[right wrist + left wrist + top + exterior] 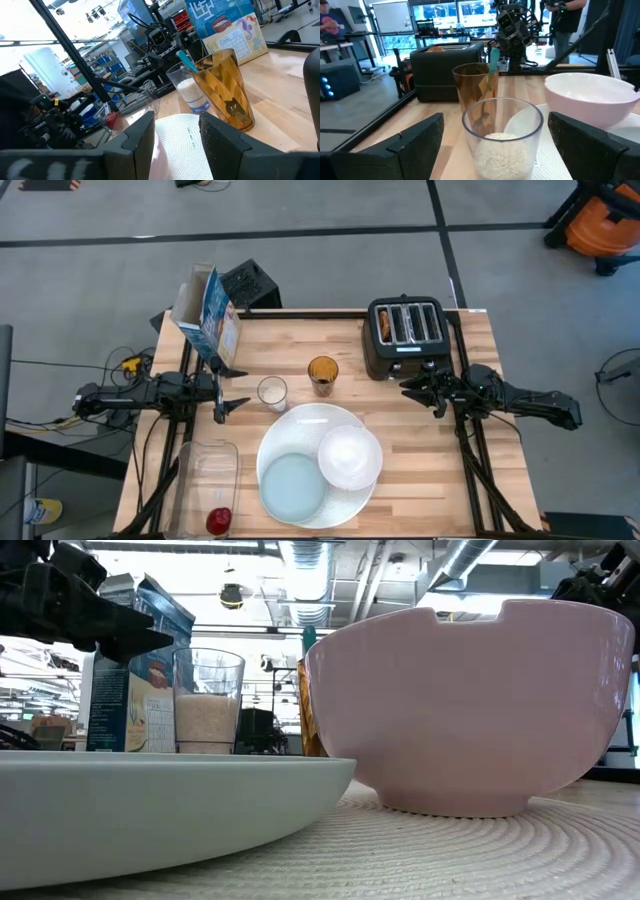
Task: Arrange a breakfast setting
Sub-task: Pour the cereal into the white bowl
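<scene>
Upright, the blue cereal box [208, 313] leans slightly outward.

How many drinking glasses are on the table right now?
2. A clear glass holding white grains stands just off the large white placemat, nearest the left gripper. An amber glass with a blue-handled spoon stands beside it, toward the toaster. None seem hidden.

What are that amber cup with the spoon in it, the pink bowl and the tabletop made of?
The amber cup looks like tinted see-through glass or plastic: you can see through its faceted wall, so which one stays open. The pink bowl seems glazed ceramic or glossy plastic, smooth with soft highlights. The table looks like pale wood, laid in jointed strips with visible grain.
</scene>
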Controlling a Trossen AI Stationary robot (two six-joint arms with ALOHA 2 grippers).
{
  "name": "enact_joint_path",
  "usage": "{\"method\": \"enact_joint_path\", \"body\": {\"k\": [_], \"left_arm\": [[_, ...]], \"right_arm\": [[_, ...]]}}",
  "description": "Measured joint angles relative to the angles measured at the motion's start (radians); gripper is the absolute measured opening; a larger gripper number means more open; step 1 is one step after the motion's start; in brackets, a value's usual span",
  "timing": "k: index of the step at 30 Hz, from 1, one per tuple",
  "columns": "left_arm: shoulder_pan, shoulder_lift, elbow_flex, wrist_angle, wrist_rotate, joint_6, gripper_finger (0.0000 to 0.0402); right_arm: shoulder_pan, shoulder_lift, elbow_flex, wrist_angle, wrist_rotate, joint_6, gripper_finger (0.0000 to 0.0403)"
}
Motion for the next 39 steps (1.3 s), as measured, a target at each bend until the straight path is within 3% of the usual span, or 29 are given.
{"method": "enact_joint_path", "body": {"k": [4,17,23,29,39], "left_arm": [[0.000,0.000,0.000,0.000,0.001,-0.064,0.0346],[0.000,0.000,-0.002,0.048,-0.004,-0.497,0.0346],[0.000,0.000,-0.001,0.012,-0.072,-0.527,0.0346],[0.000,0.001,0.000,0.010,-0.064,-0.573,0.0346],[0.000,0.001,0.001,0.009,-0.117,-0.431,0.0346]], "right_arm": [[0.000,0.000,0.000,0.000,0.000,0.000,0.0178],[0.000,0.000,0.000,0.000,0.000,0.000,0.0178],[0.000,0.000,0.000,0.000,0.000,0.000,0.0178],[0.000,0.000,0.000,0.000,0.000,0.000,0.0178],[0.000,0.000,0.000,0.000,0.000,0.000,0.0178]]}}
